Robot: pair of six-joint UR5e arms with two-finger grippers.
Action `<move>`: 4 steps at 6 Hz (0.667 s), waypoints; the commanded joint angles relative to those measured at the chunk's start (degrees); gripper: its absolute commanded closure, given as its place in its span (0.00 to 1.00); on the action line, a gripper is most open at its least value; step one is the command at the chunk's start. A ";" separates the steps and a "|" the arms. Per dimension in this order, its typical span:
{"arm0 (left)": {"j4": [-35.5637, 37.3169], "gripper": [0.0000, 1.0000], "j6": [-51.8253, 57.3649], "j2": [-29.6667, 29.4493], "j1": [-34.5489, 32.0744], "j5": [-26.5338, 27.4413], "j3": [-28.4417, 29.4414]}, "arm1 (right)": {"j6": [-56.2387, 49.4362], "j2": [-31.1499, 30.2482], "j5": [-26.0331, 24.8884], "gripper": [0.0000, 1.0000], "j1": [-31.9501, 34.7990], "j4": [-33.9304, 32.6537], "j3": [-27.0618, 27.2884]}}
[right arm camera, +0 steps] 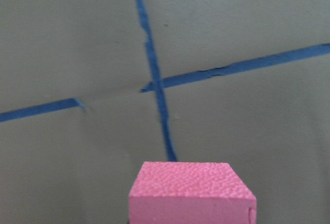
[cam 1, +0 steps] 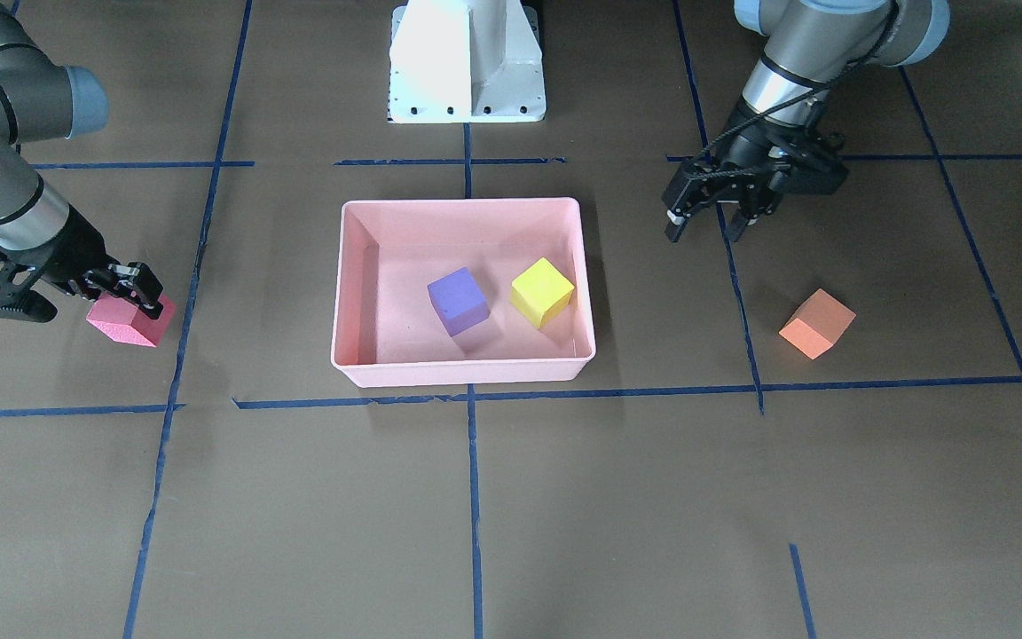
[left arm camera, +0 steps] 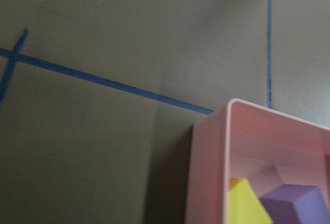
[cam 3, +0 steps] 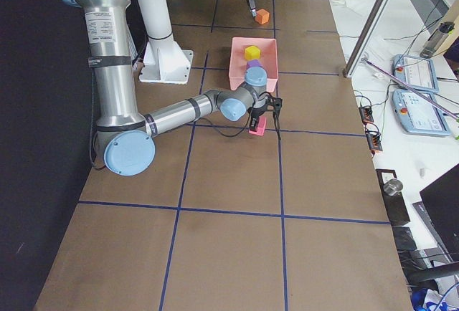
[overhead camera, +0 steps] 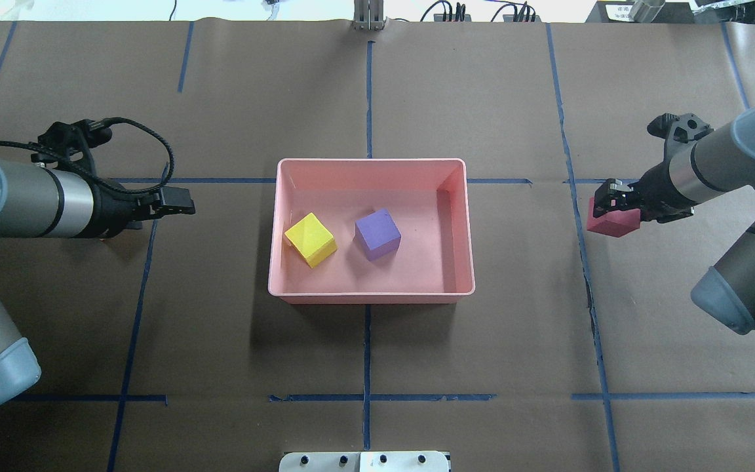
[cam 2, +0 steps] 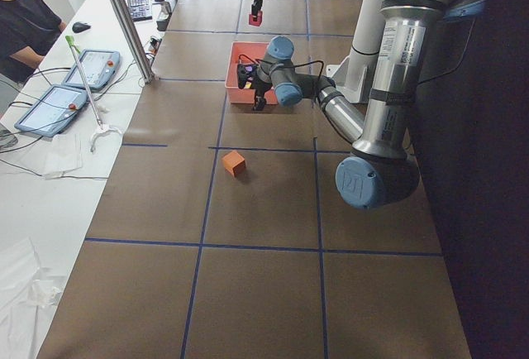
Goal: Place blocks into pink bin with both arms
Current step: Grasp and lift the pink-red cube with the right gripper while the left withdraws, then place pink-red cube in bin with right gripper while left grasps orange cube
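Observation:
The pink bin sits mid-table and holds the purple block and the yellow-green block. My right gripper is shut on the red block, low over the table, well to the bin's side; the right wrist view shows the red block at the bottom edge. The orange block lies alone on the table. My left gripper is open and empty, between the bin and the orange block, above the table. The overhead view shows the left gripper, but the left arm hides the orange block there.
The white pedestal base stands behind the bin. Blue tape lines cross the brown table cover. An operator and tablets are beyond the table's edge opposite the pedestal. The left wrist view shows the bin's corner.

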 commanded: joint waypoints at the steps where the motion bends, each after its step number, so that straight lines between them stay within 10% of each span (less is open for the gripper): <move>1: 6.28 0.00 -0.16 1.86 -2.19 0.15 1.53 | 5.16 8.43 -0.36 0.94 -1.33 -0.65 5.19; 3: 6.77 0.00 -1.84 1.25 -4.56 -0.03 5.21 | 12.84 16.47 -5.77 0.87 -10.00 -0.83 4.84; 4: 6.60 0.00 -1.75 0.99 -6.48 -0.20 7.92 | 12.94 17.88 -10.34 0.60 -15.09 -0.83 4.14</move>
